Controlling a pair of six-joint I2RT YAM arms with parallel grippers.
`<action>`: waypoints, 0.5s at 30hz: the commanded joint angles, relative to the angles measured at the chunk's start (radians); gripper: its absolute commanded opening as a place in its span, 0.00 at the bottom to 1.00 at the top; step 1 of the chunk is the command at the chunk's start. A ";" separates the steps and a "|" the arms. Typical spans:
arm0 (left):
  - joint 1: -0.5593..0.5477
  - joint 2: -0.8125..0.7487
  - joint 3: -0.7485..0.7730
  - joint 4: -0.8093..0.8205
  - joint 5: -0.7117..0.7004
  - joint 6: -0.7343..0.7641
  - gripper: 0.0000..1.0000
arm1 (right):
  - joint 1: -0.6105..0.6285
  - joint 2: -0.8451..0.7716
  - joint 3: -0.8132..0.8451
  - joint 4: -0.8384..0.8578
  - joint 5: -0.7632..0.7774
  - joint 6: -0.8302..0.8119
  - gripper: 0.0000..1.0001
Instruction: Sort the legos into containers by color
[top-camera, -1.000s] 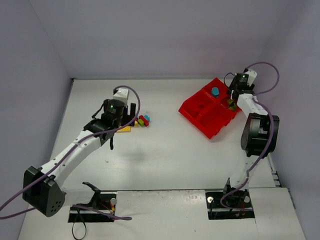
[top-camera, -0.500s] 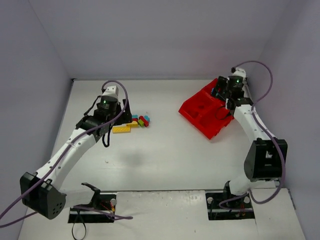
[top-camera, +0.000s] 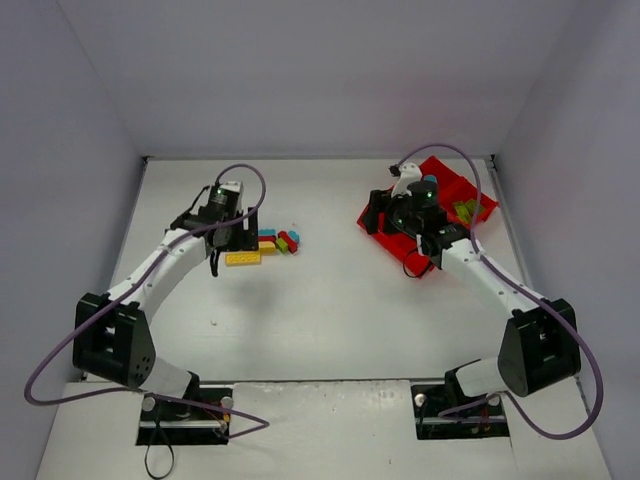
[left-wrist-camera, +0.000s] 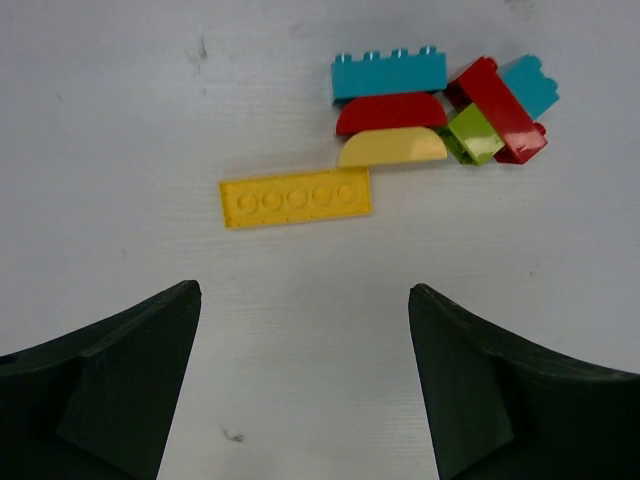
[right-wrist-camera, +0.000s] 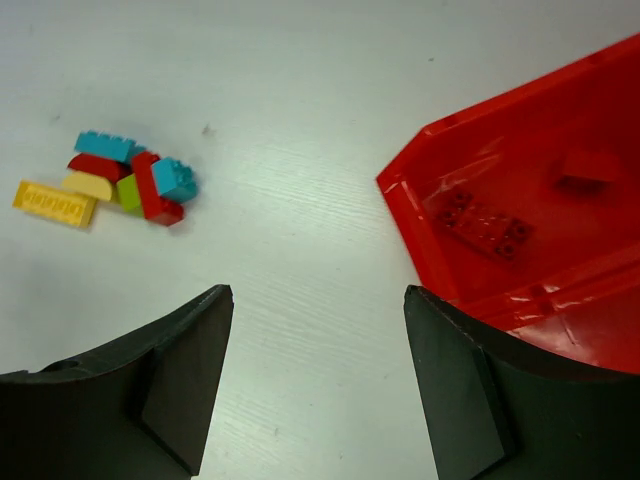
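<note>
Now, most of the legos sit in a tight cluster on the white table, well apart from the red tray. The cluster holds a cyan brick, a red curved piece resting against a yellow curved piece, a lime green brick pressed against a long red brick, and a second cyan brick at the end. A flat yellow plate lies just beside them (whether it touches the yellow curve I cannot tell). Inside the tray, a red studded plate lies in one compartment, and lime pieces show in another.

The left gripper hovers near the yellow plate, spread wide and empty. The right gripper, only partly open and empty, hangs by the tray's edge.

The likely trouble is the crowding. Fingers closing on any one brick in the cluster could catch a neighbour of another colour and carry both, or shove the pile apart. The yellow plate is thin and flat, so the pads may slide over it and fail to grip. A right-arm reach toward the pile could also bump the left arm.
</note>
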 joint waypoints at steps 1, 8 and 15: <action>0.011 -0.006 0.125 -0.017 0.017 0.343 0.78 | 0.008 -0.031 0.000 0.111 -0.104 -0.061 0.66; 0.081 0.091 0.113 -0.034 0.309 0.746 0.74 | 0.016 -0.095 -0.049 0.120 -0.170 -0.119 0.66; 0.109 0.296 0.150 -0.023 0.402 0.901 0.73 | 0.025 -0.146 -0.077 0.126 -0.186 -0.134 0.67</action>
